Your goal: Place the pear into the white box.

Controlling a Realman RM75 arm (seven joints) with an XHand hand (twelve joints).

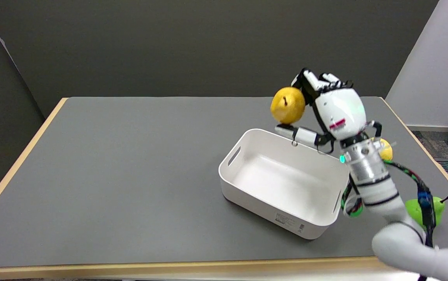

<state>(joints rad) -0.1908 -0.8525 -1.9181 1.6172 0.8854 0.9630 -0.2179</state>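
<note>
green fruit (pixel 419 208) and yellow fruit (pixel 384 149) right of white box (pixel 247 195); right hand (pixel 325 111) clasps yellow pear (pixel 287 105), stem toward camera, above box's far rim.

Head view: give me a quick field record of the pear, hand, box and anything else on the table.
pear: yellow, held in the air above the box's far rim
right hand: grips the pear
white box: on the table, nothing in it
green fruit: right of the box, partly behind the arm
yellow object: behind the wrist, mostly hidden
</note>
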